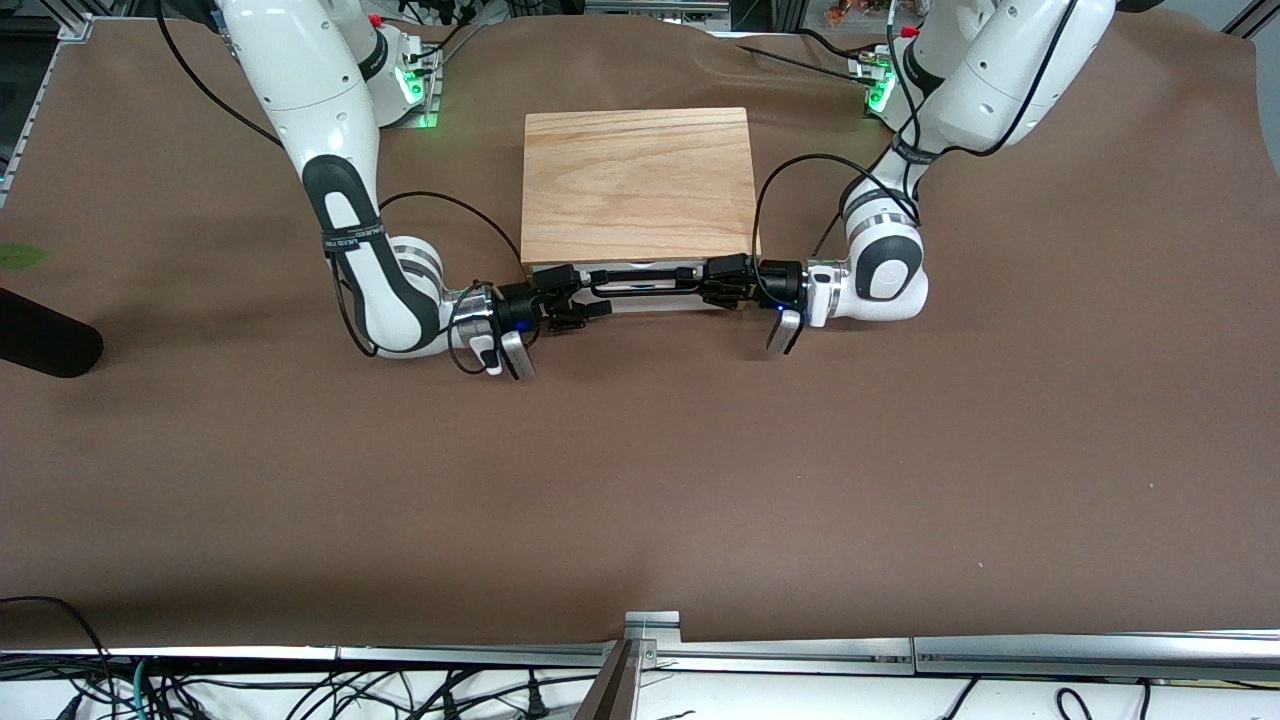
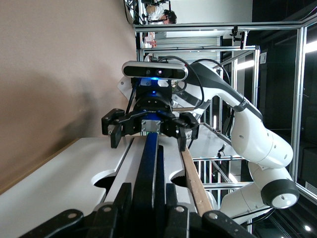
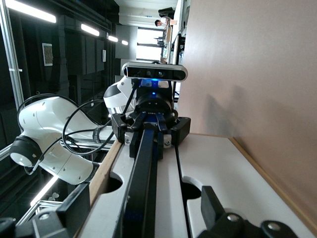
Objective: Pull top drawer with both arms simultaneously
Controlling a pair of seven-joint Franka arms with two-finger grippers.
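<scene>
1. Drawer location: the top drawer (image 1: 640,285) is at the front of the small wooden box (image 1: 638,185), which sits mid-table between the 2 arm bases. Its white front faces the front camera and looks flush with the box, so it appears not yet pulled out.
2. Black bar: a long black bar, separate from the drawer, runs in front of the box, from the right arm's end toward the left arm's end.
3. Left gripper (image 1: 725,281): low in front of the drawer at the bar's end toward the left arm's end of the table. In the left wrist view its fingers (image 2: 124,198) lie close on either side of the black bar (image 2: 148,173), so it reads as clenched on the bar or nearly so.
4. Right gripper (image 1: 560,298): at the bar's other end. In the right wrist view its fingers (image 3: 74,203) stand wide apart around the bar, released and gripping nothing yet.
5. Handling, as a judgement: the drawer is a shallow, light wooden tray and should slide easily; the box itself may be light enough to drag along. The bar is thin, stiff and probably slippery.
6. Where to hold: the cut-out in the drawer front, with an even, straight pull toward the front camera so the tray does not skew and jam.
</scene>
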